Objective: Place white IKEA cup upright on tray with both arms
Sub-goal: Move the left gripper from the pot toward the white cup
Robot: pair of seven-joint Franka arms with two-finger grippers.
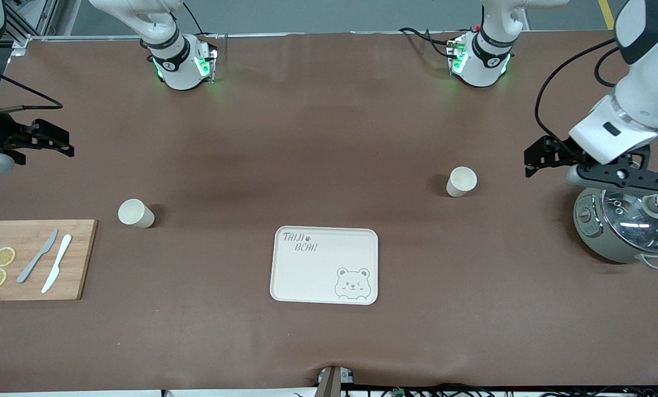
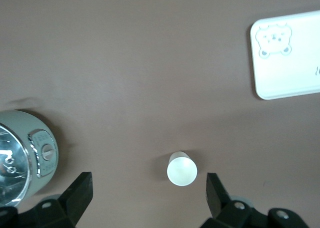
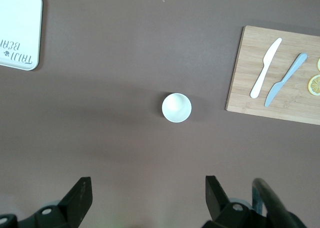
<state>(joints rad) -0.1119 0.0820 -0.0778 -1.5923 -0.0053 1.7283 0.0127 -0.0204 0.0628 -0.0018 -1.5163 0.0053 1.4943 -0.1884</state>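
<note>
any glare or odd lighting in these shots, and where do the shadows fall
Front view: green glow from the arm bases spills onto the table; the pot's glass lid shows reflections. Left wrist view: the cup looks washed out, with soft shadows on both sides. Right wrist view: the other cup is evenly lit, with a faint shadow.

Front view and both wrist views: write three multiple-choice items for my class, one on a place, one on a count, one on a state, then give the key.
1. Where are the lemon slices?
A. on the tray
B. on the cutting board
C. in the pot

2. How many white cups stand on the table?
A. one
B. two
C. three

3. What is on the tray?
A. nothing
B. a cup
C. a knife

Key:
1 B, lemon slices lie on the cutting board.
2 B, one cup and another cup.
3 A, the tray is bare.
</note>
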